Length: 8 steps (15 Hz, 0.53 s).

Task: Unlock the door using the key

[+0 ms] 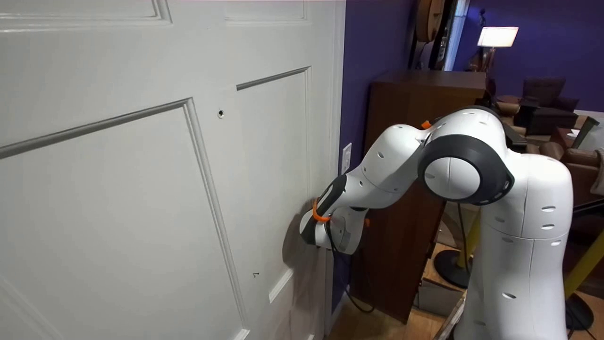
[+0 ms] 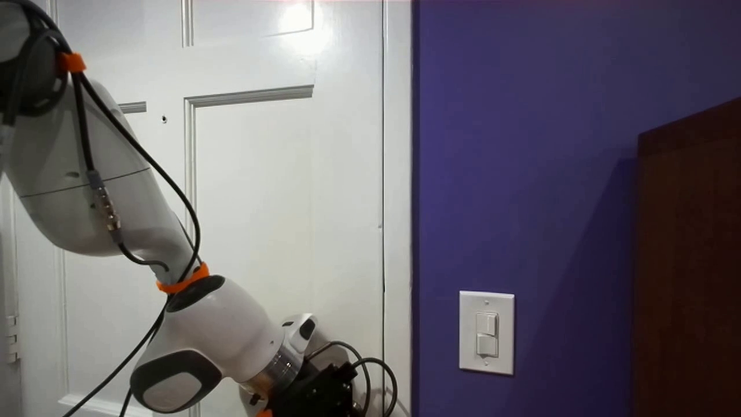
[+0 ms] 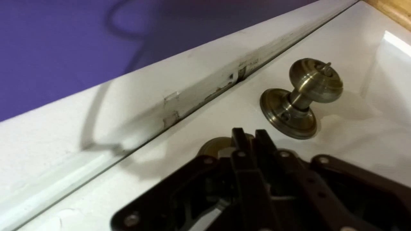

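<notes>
Gripper [image 3: 251,133] has tips close together, slim gap, in line w/ a round brass lock [image 3: 213,146] on the white panelled door [image 2: 249,174], beside the purple wall [image 2: 521,174]; can't tell if it's pinching anything, no key made out. Poor alignment could prob. make tips slip or scratch; too wide a turn might clip the brass knob [image 3: 316,81]. Qty: 1 door, 1 lock, 1 knob, 1 wall switch [image 2: 486,332] w/ 2 rockers [image 2: 487,322].

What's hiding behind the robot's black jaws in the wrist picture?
A round brass-coloured disc peeks out there, on the white door. The jaws, tips close together, cover much of it, so I can't tell whether a key is there or between them.
</notes>
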{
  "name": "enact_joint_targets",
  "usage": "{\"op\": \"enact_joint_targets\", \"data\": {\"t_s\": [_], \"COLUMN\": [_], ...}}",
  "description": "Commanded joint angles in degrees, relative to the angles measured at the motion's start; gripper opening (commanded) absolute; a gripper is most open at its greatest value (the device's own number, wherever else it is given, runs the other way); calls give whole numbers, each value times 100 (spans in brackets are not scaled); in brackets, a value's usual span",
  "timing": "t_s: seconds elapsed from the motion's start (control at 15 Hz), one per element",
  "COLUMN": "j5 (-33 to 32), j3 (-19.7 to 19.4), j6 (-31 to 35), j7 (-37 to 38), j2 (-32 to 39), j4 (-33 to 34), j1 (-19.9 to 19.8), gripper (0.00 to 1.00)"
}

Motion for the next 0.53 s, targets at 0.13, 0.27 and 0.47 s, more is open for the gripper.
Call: {"op": "enact_joint_targets", "data": {"t_s": [0.13, 0.27, 0.47], "j5": [-143, -112, -31], "j3": [-23, -35, -28], "j6": [172, 265, 329], "j7": [-638, -751, -734], "j2": [-61, -9, -9], "j4": [-226, -211, -177], "j1": [150, 168, 174], "gripper": [3, 3, 38]}}
